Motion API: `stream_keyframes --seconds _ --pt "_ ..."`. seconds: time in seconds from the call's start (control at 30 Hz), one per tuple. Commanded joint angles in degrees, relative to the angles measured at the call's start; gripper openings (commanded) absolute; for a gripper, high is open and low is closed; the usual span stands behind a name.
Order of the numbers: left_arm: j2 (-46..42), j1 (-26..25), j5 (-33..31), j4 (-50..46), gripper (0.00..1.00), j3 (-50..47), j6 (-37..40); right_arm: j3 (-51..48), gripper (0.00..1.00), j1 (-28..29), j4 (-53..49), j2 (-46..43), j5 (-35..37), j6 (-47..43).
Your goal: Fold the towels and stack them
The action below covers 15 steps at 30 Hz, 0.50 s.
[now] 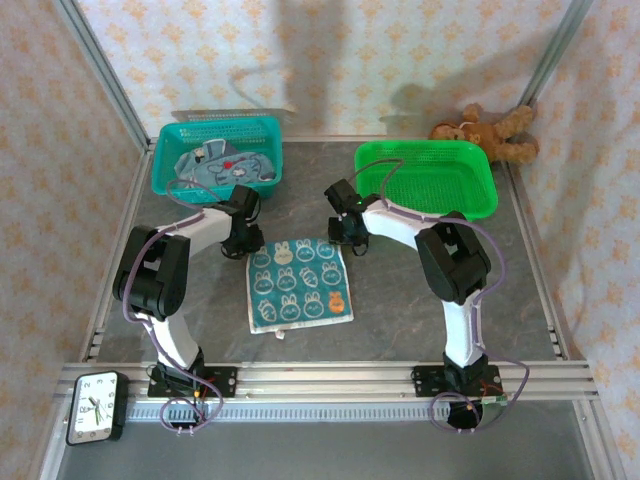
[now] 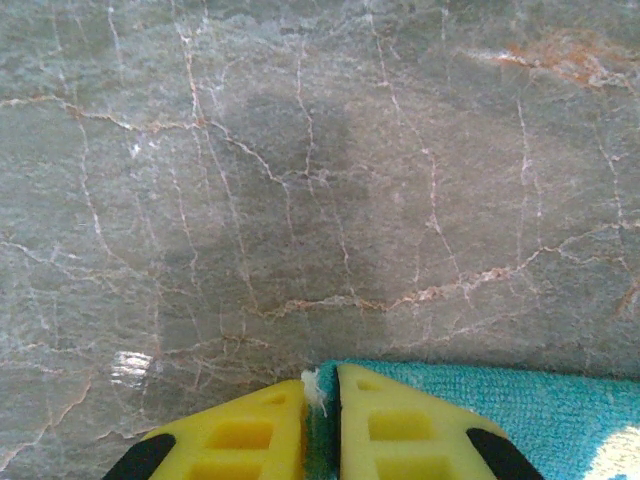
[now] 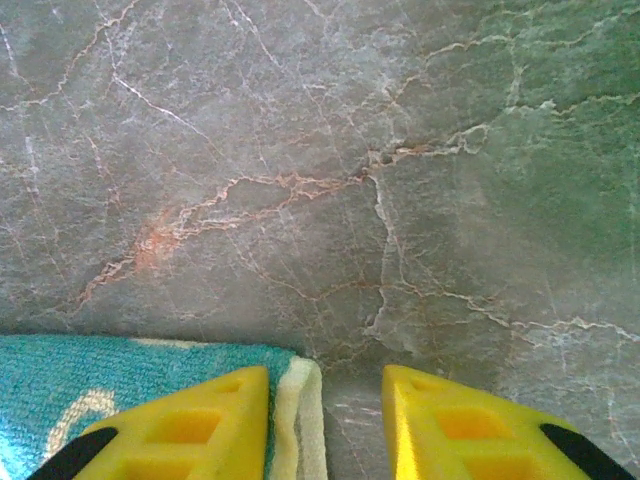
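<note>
Two baskets sit at the far edge of the table (image 1: 400,300). The teal basket (image 1: 166,165) at far left holds bunched towels (image 1: 225,165), a face print with a red bow showing. The green basket (image 1: 425,205) is at far right. One bunny towel (image 1: 300,285) lies flat mid-table, between the arms. Left fingers (image 2: 285,410) are nearly closed, around its far-left corner but not yet pinching it, with cloth in the slit. Right fingers (image 3: 235,405) are part open at the far-right corner: one on the cream hem (image 3: 300,420), the other over bare table, gripping nothing.
</note>
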Motion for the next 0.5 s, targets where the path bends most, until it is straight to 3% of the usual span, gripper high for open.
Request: stream_keyframes --seconds 0.0,0.47 --pt "1.25 0.53 -1.04 -0.27 0.15 -0.52 0.36 -0.43 0.35 0.13 -2.13 -0.19 1.15 -0.55" --pt "0.97 0.51 -0.49 -0.36 0.16 -0.67 0.43 -1.71 0.35 0.13 1.65 -6.58 3.08 1.17"
